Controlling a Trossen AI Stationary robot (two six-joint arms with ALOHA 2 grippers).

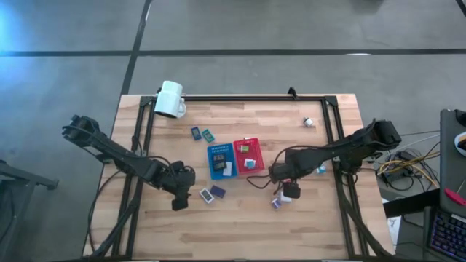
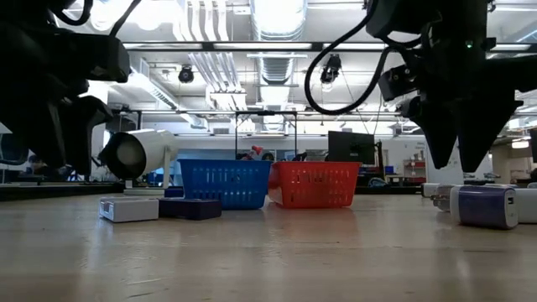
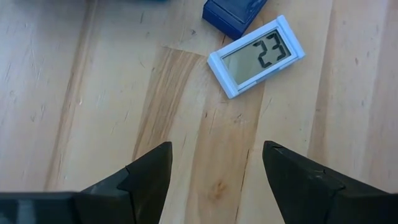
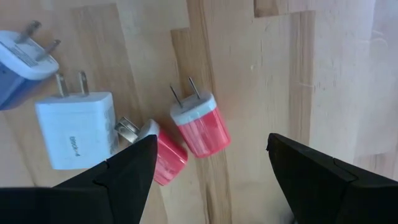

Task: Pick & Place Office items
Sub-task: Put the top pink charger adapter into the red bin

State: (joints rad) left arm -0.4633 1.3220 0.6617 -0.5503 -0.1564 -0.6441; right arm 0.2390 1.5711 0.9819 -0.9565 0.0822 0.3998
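Both the left pincer [image 3: 214,180] and the right pincer [image 4: 211,168] gape wide, empty.

Pale wood tabletop [image 1: 240,218] w/ black frame, on grey concrete floor [image 1: 240,25] w/ dark lines. Behind: ceiling strip lights [image 2: 277,17], ducts, a monitor [image 2: 351,148].

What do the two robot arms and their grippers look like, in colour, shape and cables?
Both arms are black and jointed. In the high view, dark cables loop beside the left gripper and the right gripper. In the wrist views each gripper shows two matte black fingers with angular, wedge-shaped tips. No markings are visible on them.
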